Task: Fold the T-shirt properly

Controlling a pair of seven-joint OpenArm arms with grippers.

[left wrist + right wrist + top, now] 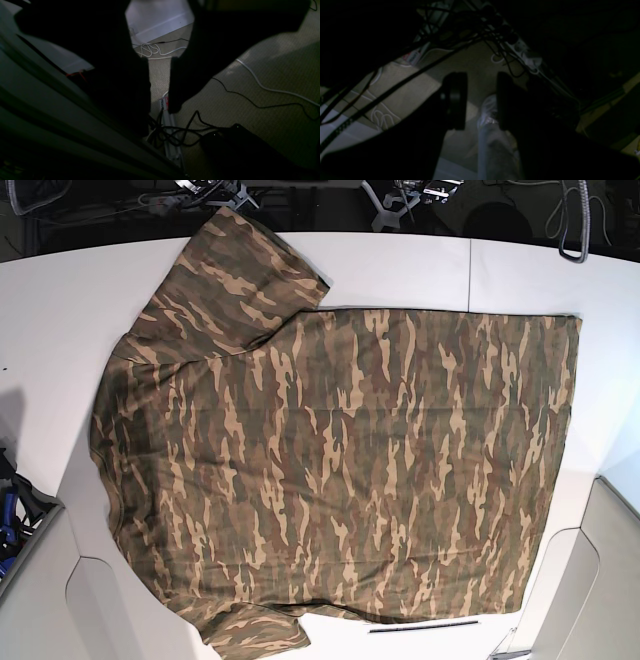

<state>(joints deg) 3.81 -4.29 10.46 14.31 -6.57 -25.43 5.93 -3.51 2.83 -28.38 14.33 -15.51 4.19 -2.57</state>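
T-shirt [340, 470] | spread flat | white table [60, 310] | untouched

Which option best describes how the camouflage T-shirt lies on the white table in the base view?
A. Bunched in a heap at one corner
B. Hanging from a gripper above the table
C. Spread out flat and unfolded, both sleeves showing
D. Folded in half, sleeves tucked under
C: the T-shirt lies spread flat across the table, both sleeves out and no gripper on it.
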